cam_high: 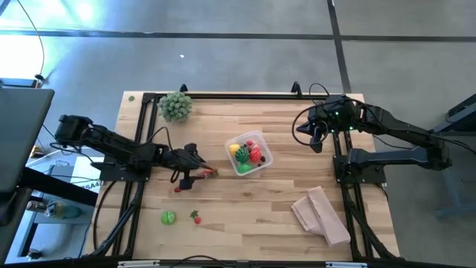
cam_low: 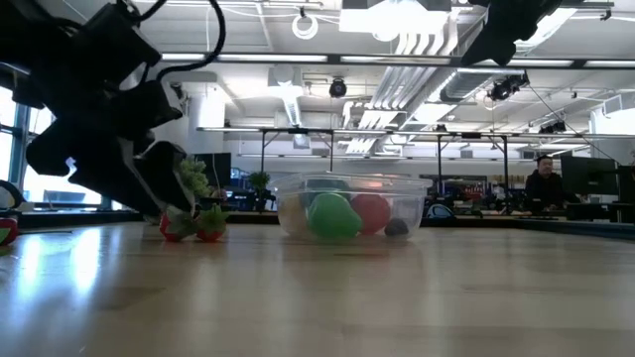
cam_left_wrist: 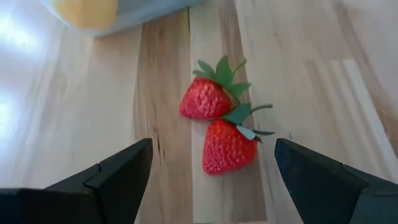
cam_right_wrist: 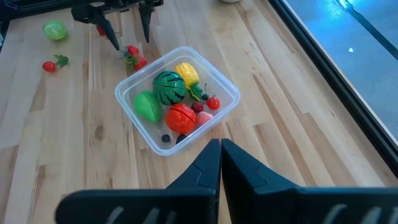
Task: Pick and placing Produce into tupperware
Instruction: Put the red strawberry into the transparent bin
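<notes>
Two red strawberries (cam_left_wrist: pixel 229 146) with green leaves lie side by side on the wood, just left of the tupperware (cam_high: pixel 244 171). My left gripper (cam_left_wrist: pixel 214 180) stands open and tilted down over them, one finger on either side, touching neither. The clear tupperware (cam_right_wrist: pixel 143 134) holds several produce pieces: a striped green melon, a yellow piece, a green one, red ones and small berries. A green ball (cam_high: pixel 169 217) and a small red fruit (cam_high: pixel 196 217) lie near the front left. My right gripper (cam_right_wrist: pixel 221 146) hangs shut, raised over the table's far right.
A pale-green spiky ball plant (cam_high: pixel 175 106) sits at the far left corner. A folded tan cloth (cam_high: pixel 321 214) lies at the near right. Another small red piece (cam_high: pixel 177 189) lies beside my left arm. Bare wood stretches along the front middle.
</notes>
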`<action>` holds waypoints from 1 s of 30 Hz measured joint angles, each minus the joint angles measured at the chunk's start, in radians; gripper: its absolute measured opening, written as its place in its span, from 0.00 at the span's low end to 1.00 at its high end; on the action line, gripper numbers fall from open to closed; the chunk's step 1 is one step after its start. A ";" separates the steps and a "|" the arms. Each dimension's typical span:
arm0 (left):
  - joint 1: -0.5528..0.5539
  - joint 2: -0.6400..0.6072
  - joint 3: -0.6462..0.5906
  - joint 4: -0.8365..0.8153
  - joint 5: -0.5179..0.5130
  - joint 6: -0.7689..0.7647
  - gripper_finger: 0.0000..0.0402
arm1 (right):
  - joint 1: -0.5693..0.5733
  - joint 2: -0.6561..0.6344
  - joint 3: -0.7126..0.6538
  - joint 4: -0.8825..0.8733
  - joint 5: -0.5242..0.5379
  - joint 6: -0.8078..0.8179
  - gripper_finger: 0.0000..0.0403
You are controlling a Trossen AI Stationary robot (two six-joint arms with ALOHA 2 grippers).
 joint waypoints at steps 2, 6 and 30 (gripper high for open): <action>0.000 0.028 0.004 0.014 0.000 0.000 0.82 | 0.000 0.000 0.000 0.000 0.000 0.000 0.01; 0.000 0.084 0.005 0.041 0.011 0.000 0.82 | 0.000 0.000 0.000 0.000 0.000 0.000 0.01; 0.000 0.165 0.005 0.133 0.039 0.007 0.58 | 0.000 0.000 0.000 0.000 0.000 0.000 0.01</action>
